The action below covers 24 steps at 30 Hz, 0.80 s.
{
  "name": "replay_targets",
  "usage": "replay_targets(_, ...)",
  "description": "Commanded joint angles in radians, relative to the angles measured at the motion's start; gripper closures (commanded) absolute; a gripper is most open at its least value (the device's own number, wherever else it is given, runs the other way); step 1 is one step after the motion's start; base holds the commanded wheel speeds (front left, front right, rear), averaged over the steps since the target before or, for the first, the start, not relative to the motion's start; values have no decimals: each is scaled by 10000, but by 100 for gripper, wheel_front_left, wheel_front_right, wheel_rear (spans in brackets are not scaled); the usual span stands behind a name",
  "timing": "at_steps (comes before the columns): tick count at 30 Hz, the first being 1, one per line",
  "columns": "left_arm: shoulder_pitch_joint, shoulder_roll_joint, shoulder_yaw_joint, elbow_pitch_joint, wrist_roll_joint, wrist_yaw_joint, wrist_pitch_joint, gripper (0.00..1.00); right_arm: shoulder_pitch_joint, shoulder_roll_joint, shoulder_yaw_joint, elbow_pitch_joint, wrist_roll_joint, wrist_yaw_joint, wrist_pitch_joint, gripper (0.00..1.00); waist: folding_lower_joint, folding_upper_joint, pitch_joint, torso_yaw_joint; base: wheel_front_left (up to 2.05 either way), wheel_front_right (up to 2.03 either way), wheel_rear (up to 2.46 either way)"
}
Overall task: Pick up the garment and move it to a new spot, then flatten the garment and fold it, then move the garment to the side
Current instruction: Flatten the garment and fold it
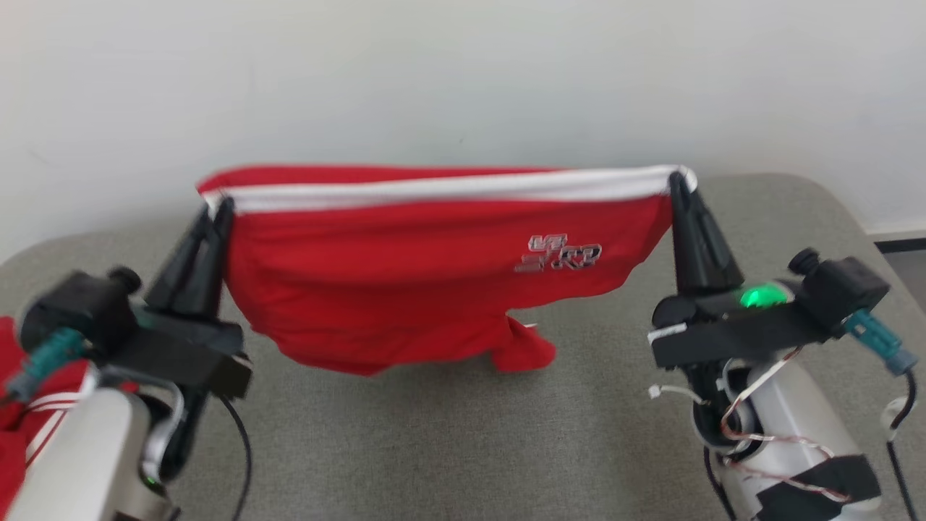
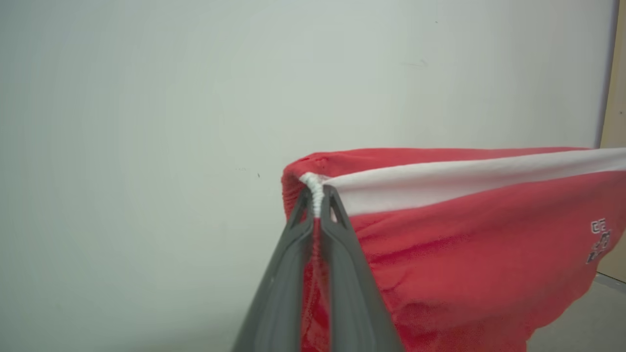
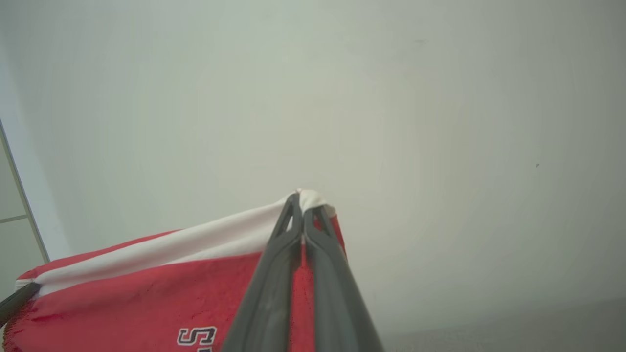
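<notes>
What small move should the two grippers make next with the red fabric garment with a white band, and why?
Probably raise both together, without bringing them closer, to let the red fabric garment hang out before laying it flat on the grey cloth-covered table. The left gripper and the right gripper are each shut on one end of its white band, which is stretched between them, and the cloth hangs loose below.

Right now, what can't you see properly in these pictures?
Logo on the red garment: head view, too blurred to read; right wrist view, cut off by the bottom edge.
Second red cloth: head view, hidden behind the left forearm and cut by the edge.
</notes>
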Motion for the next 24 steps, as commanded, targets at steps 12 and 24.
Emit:
replay_targets(12,-1981,1194,-607,91,-626,24,1147,100,-1971,-813,731,481,26,26,-4,100,1,0,-219,-82,0,0,0)
replay_targets(24,-5329,702,-1296,2045,-54,44,1021,100,-5805,-1676,1526,2605,-191,26,-2,100,1,0,3324,-49,0,0,0)
